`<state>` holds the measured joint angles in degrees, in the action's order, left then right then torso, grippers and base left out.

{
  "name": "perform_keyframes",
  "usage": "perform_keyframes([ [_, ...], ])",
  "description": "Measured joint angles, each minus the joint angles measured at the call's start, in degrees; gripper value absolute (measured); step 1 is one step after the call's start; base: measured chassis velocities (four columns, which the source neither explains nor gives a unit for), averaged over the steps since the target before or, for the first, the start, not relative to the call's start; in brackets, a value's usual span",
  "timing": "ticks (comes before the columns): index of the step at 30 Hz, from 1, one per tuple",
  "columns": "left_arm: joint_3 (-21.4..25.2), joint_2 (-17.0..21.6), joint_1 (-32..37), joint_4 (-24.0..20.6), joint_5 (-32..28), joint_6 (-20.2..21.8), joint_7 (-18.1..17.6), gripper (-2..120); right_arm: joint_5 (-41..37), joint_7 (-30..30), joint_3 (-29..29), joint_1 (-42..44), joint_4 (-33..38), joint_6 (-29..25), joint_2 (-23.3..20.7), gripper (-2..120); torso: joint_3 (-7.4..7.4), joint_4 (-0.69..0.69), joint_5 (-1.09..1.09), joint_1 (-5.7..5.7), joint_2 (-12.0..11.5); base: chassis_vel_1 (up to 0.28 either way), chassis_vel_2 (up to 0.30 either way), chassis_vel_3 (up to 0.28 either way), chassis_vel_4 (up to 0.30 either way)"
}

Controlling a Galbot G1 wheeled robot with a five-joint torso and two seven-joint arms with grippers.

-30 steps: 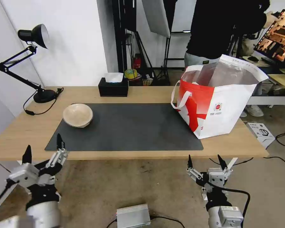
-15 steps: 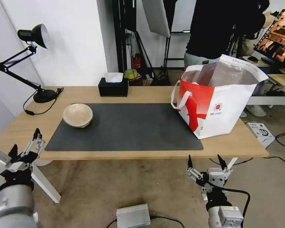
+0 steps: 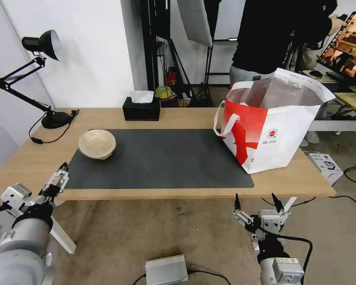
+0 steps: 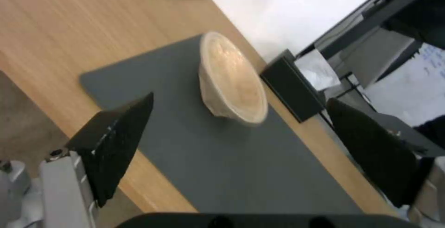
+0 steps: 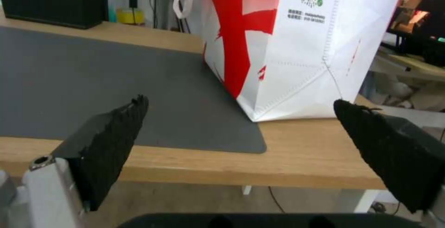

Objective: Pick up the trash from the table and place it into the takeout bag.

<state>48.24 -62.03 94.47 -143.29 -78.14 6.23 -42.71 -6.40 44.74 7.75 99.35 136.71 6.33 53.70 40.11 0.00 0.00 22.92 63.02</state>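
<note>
The left hand [image 3: 61, 171] has moved forward to the worktop's [image 3: 178, 118] near edge, fingers spread and empty, facing the beige bowl [image 3: 97, 143] on the mat's [image 3: 162, 158] left end. The right hand [image 3: 257, 202] hangs released below the takeout bag [image 3: 273, 126].

Beige bowl [image 3: 97, 143] on dark grey mat [image 3: 162, 158] — takeout bag [image 3: 271, 128] red-and-white, silver-lined.

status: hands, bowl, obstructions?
Left hand open at table's near-left edge. Right hand open, parked low. Beige bowl on mat. Path clear.
</note>
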Motion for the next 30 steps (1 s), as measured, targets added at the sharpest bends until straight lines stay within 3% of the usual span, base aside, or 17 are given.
perform_keyframes([
  [10,-0.38,3.77,-2.91,2.47,-3.73,1.89,-3.60,100,0.00,0.00,0.00,0.00,0.00,0.00,0.00,100,0.00,0.00,0.00,0.00,0.00,0.000,0.000,0.000,0.000],
  [13,-0.34,6.92,-5.82,3.05,-10.36,4.23,-8.31,100,0.00,0.00,0.00,0.00,0.00,0.00,0.00,100,0.00,0.00,0.00,0.00,0.00,0.000,0.000,0.000,0.000],
  [19,-0.54,10.23,-9.53,5.10,-15.72,4.80,-11.94,100,0.00,0.00,0.00,0.00,0.00,0.00,0.00,100,0.00,0.00,0.00,0.00,0.00,0.000,0.000,0.000,0.000],
  [30,-3.31,12.69,-16.12,9.77,-20.24,4.85,-14.74,100,0.00,0.00,0.00,0.00,0.00,0.00,0.00,100,0.00,0.00,0.00,0.00,0.00,0.000,0.000,0.000,0.000],
])
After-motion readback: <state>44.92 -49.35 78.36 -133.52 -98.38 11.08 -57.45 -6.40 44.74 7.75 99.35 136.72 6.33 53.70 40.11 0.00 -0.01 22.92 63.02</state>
